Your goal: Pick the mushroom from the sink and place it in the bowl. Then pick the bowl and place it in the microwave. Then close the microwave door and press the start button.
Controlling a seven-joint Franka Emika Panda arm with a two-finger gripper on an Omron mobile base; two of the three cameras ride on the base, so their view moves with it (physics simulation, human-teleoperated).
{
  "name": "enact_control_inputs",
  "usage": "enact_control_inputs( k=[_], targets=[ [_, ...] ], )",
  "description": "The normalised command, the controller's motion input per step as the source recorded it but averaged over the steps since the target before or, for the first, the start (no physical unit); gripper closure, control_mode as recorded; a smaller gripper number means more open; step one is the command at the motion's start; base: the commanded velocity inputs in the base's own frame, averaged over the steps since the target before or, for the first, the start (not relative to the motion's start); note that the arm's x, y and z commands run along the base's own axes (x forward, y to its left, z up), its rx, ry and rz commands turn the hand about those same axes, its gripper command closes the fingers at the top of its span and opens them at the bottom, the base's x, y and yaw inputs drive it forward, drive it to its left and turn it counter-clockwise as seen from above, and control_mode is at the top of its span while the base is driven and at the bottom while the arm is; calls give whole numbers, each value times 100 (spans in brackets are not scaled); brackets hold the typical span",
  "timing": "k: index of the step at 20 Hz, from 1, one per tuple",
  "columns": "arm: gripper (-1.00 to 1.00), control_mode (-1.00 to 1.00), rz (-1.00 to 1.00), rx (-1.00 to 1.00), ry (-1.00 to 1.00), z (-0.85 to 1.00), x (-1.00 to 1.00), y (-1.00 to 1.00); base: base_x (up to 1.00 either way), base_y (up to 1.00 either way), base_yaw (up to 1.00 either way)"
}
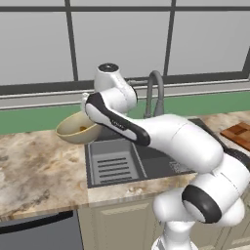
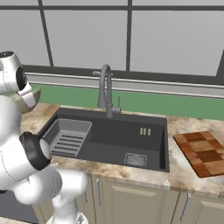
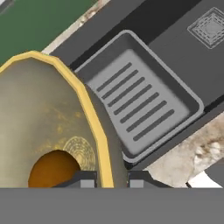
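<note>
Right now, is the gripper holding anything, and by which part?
Yes: the gripper pinches the bowl by its yellowish rim, one fingertip inside and one outside, with the mushroom in it.

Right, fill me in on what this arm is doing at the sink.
The gripper is clamped on the rim of the bowl, one finger inside and one outside, holding it above the counter at the left end of the sink. The mushroom sits inside the bowl. The basin itself looks empty.

We see flat, even rendered light, no hard shadows; the sink (image 2: 109,140) reads dark and the window (image 2: 131,35) pale grey, without glare. All views look soft, slightly blurred.
</note>
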Motion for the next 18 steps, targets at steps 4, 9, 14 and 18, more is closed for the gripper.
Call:
enact_control_inputs(
  k=[4, 9, 14, 18],
  targets=[
    [100, -100, -42, 13, -18, 63, -49, -50, 0, 0, 0],
    [100, -100, -43, 12, -24, 50, -52, -36, 0, 0, 0],
    [100, -100, -43, 11, -17, 74, -66, -41, 0, 0, 0],
    [100, -100, -33, 10, -6, 99, -67, -53, 0, 0, 0]
  ],
)
